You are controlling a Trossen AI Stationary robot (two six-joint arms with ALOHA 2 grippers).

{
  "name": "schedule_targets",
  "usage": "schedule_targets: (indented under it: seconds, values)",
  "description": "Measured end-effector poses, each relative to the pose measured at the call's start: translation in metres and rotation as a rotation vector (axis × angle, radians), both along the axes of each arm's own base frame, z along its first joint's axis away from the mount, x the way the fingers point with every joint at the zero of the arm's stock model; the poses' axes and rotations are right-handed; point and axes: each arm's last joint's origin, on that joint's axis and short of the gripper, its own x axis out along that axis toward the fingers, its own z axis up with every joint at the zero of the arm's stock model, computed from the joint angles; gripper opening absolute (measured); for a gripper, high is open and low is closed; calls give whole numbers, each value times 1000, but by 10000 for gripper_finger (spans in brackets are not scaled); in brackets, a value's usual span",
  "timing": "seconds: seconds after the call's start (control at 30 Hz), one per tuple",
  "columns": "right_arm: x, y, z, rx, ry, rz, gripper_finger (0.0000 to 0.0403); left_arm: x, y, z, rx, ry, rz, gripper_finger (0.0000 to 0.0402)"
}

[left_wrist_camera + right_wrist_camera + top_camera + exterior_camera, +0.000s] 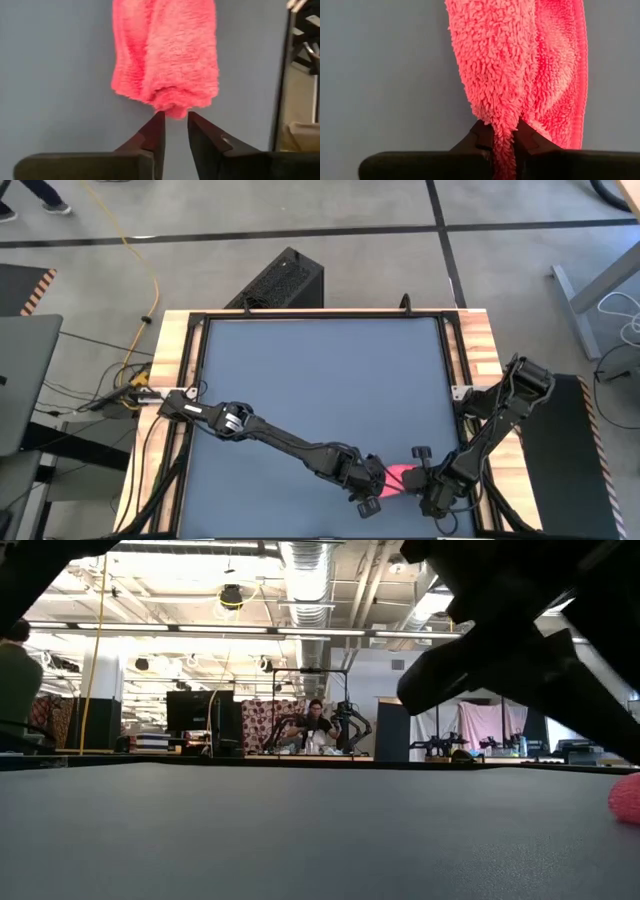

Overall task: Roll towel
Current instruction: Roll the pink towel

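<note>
The right gripper (pixel 502 142) pinches the towel (pixel 520 65): a tuft of pink pile sits between its two fingers (pixel 482 137), which are pressed against the cloth from both sides. Ahead of these fingertips the towel extends as a narrow, bunched strip, with a folded edge showing along one side.

The left gripper (pixel 175 127) is just clear of the towel (pixel 165 55). Its fingers (pixel 152 135) stand slightly parted, with a narrow gap between them, and their tips sit just short of the cloth's near end. No pile is seen between them, so this gripper holds nothing.

In the high view the two grippers meet at the table's (pixel 320 370) near edge, toward its right corner, with the towel (pixel 398 476) as a small pink bundle between the left gripper (pixel 372 485) and the right gripper (pixel 425 480). The low view shows only a sliver of the towel (pixel 627 798) at its edge.

Judged step: the towel appears already gathered into a compact, roll-like bundle; the roll is late in progress or being finished. Judged requirement for the next move: either re-grip with the left gripper to tighten the roll, or release with the right without loosening the bundle. Any withdrawal should run straight back so the pile does not drag.
</note>
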Motion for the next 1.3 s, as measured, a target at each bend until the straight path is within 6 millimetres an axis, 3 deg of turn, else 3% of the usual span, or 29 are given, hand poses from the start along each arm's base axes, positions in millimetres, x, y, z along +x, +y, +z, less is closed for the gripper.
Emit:
schedule_targets:
  seconds: [0.3, 0.4, 0.63, 0.77, 0.97, 1.3]
  values:
    - [1, -1, 0, -4, 6, 12, 42, -2, -7, 1, 9, -17, -28, 122]
    - [4, -3, 0, 2, 16, 7, 42, -2, -11, 10, 55, -49, -33, 132]
    - [14, -10, 0, 58, 84, -24, 42, -15, -29, 36, 406, -165, -99, 133]
    - [19, -11, 0, 140, 122, -28, 42, -21, -40, 40, 550, -195, -185, 133]
    - [26, -11, 1, 239, 175, -11, 43, -21, -38, 38, 527, -187, -182, 133]
    - [31, -16, 1, 245, 179, -8, 43, -15, -42, 45, 557, -277, -273, 132]
